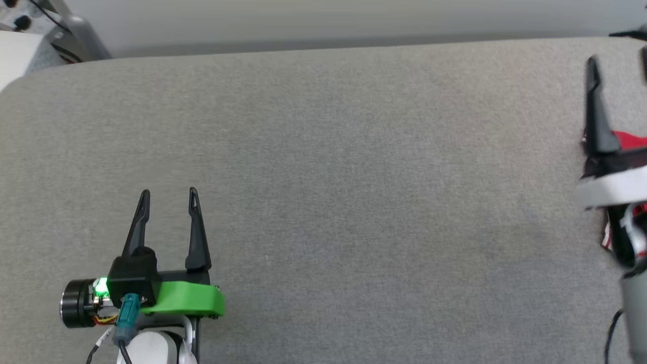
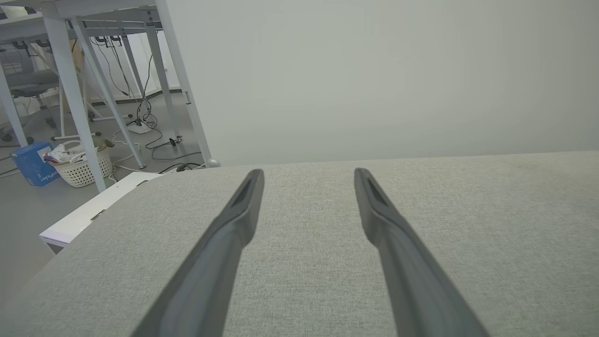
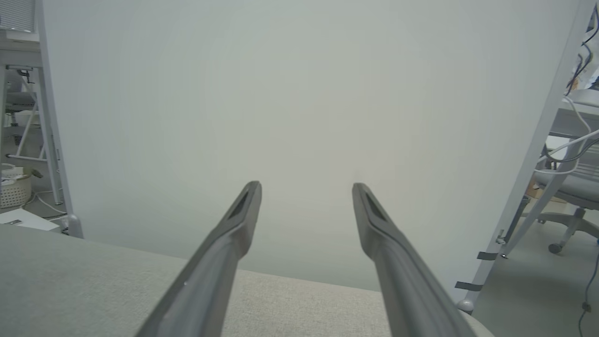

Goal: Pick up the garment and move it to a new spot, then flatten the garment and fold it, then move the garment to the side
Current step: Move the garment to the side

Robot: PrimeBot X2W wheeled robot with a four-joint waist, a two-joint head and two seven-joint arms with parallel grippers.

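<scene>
checking the feeds and i'm counting two grippers and one garment. the left gripper (image 1: 169, 192) is hovering over the lower left part of the grey padded table (image 1: 354, 151). its two dark fingers are standing apart, and in the left wrist view the gap between them is showing nothing but bare grey fabric.

the right gripper (image 3: 306, 186) is hanging out at the far right end of the table. in its own wrist view both fingers are spread wide with nothing pinched between them. they're pointing out past the table edge at one plain white panel (image 3: 299, 93). in the head view i'm getting one of its fingers (image 1: 599, 121) sticking up at the right edge, a bit blurry.

the garment (image 1: 629, 140) is peeking out as one small red patch at the far right edge of the head view, tucked just behind that gripper's body. i'm not able to tell whether the gripper is touching it, and the frame is cutting off the rest.

on the floor off the left end, one white basket (image 2: 82, 168) and one blue box (image 2: 30, 164) are sitting side by side. off the right end, one grey office chair (image 3: 573, 187) is sitting on the floor.
</scene>
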